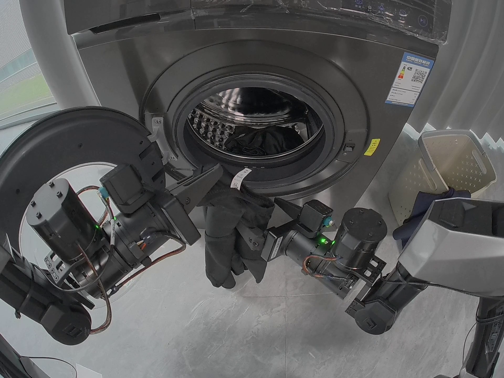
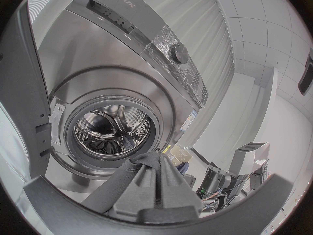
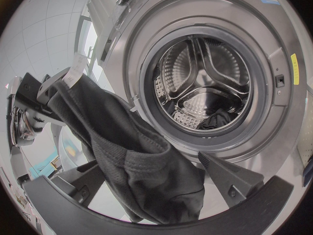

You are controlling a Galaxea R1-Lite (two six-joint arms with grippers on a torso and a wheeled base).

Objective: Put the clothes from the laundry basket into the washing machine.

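The washing machine [image 1: 121, 80] is showing a front of brushed, satin grey metal, and its drum [image 1: 210, 127] is gleaming as polished, perforated steel. Crinkled clear plastic film [image 1: 315, 1] is shining across the machine's top. The dark garment [image 1: 220, 248] is hanging as soft, matt knit cloth. The laundry basket [image 1: 462, 164] is looking like matt cream plastic, and the floor [image 1: 210, 332] is reflecting light like smooth grey stone.
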